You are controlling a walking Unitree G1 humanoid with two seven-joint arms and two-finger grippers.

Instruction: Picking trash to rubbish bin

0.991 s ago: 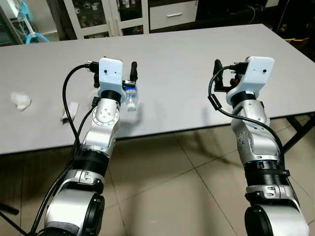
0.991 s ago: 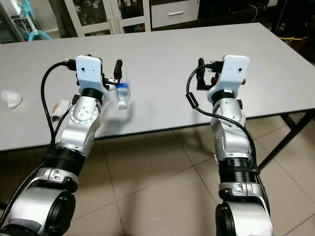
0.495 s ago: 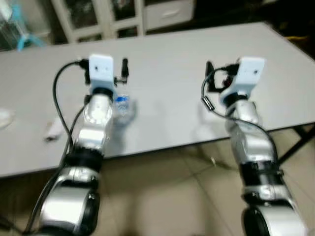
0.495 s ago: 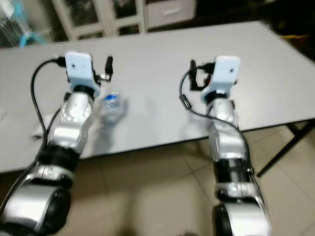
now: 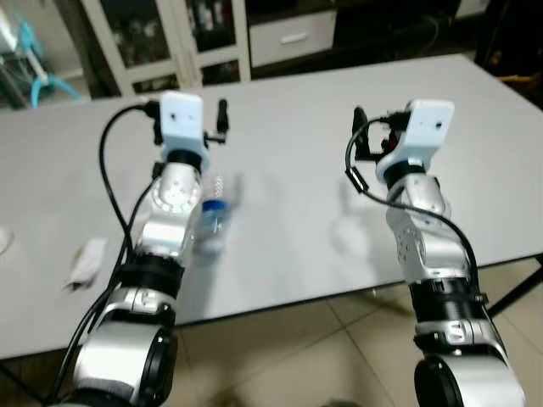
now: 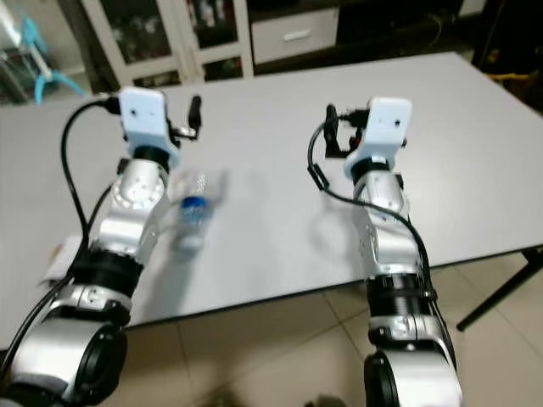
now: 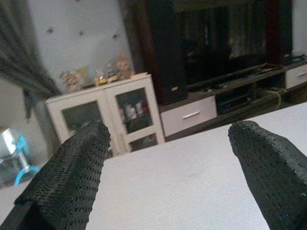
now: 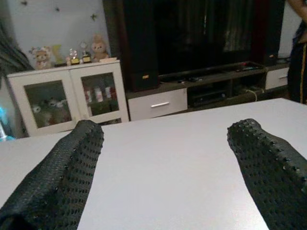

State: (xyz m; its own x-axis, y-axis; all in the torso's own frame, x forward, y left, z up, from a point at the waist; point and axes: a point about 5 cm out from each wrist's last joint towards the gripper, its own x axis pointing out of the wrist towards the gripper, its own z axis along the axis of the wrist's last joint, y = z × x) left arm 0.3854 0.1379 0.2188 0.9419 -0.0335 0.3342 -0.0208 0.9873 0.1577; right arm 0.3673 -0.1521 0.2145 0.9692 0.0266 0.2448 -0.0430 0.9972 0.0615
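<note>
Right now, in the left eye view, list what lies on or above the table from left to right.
Two crumpled paper scraps → left gripper, held above the table, fingers open → plastic bottle with blue label lying on the table → right gripper, also open.

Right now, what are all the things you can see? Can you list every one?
Table: one, light grey, wide, in front of the robot under both raised arms.
Plastic bottle: one, clear with a blue label, lying on the table beside the left arm; blurred.
Crumpled paper: two, white, on the table near its front edge, on the robot's left.
Glass-door cabinet: one, white, against the far wall, small figures on top.
Drawer unit: one, white front, behind the table.
Floor tiles: beige, below the table's front edge.
Left gripper: one, black fingers apart, raised above the table.
Right gripper: one, black fingers apart, raised above the table.
</note>
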